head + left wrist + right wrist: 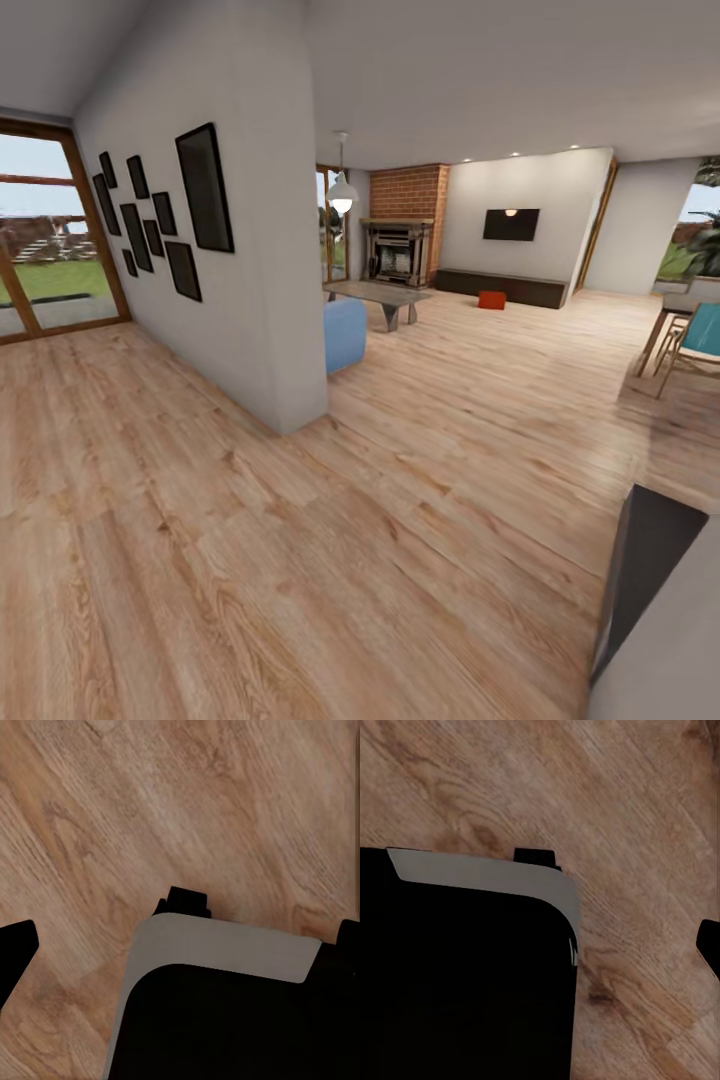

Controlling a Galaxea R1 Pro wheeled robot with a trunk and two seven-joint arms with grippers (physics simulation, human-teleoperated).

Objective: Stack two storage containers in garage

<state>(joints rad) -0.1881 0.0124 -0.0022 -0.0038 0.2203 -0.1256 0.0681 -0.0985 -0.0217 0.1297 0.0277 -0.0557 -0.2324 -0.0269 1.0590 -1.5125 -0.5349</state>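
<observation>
Light wood plank floor (300,520) ran bare and wide from the robot toward the far end of the living room. A pale wall corner (295,400) jutted in at the left, hung with black picture frames (205,187), and beyond it glass patio doors (50,240) closed that side. At the right edge stood a turquoise chair (700,335) beside a table, and a dark-faced cabinet corner (650,560) stood close in at the lower right. Between these edges the planks lay open.

Far ahead, one orange-red storage container (491,299) sat on the planks just before the long dark low cabinet (500,287) under the black wall TV (511,224); whether it was one bin or two together was too small to tell. A red brick fireplace (403,235), a grey coffee table (378,295) and the blue sofa end (345,335) lay to its left.

Both wrist cameras looked down at planks (187,810) past the robot's black-and-grey base (225,1012), well away from the container. In the left wrist view a black fingertip (15,949) showed at one margin and a dark piece at the other; in the right wrist view one fingertip (709,945) showed. How far either gripper stood open I cannot tell; nothing lay against the visible tips.
</observation>
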